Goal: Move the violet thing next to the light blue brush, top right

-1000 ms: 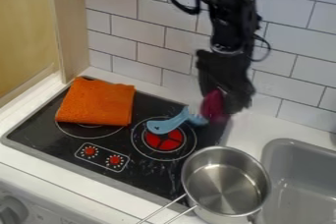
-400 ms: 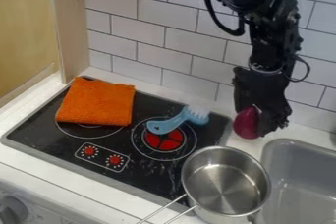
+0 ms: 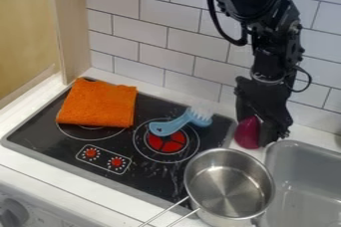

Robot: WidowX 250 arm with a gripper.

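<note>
My gripper [image 3: 256, 130] hangs at the right, low over the white counter between the stove and the sink, and is shut on the violet thing [image 3: 247, 132]. That rounded violet object shows at the gripper's left side, right of the stove's edge. The light blue brush [image 3: 180, 122] lies across the right burner toward the stove's back right corner, its white bristles facing up and back. A gap separates the brush from the violet thing.
An orange cloth [image 3: 98, 103] lies folded on the stove's back left. Just in front of the gripper stands a steel pot [image 3: 228, 183], its handle toward the front. The grey sink [image 3: 309, 171] is at the right, and a tiled wall [image 3: 166, 52] rises behind.
The gripper has moved right from beside the brush with the violet thing in it, then slightly lower toward the counter. The brush, cloth and pot have stayed put.
</note>
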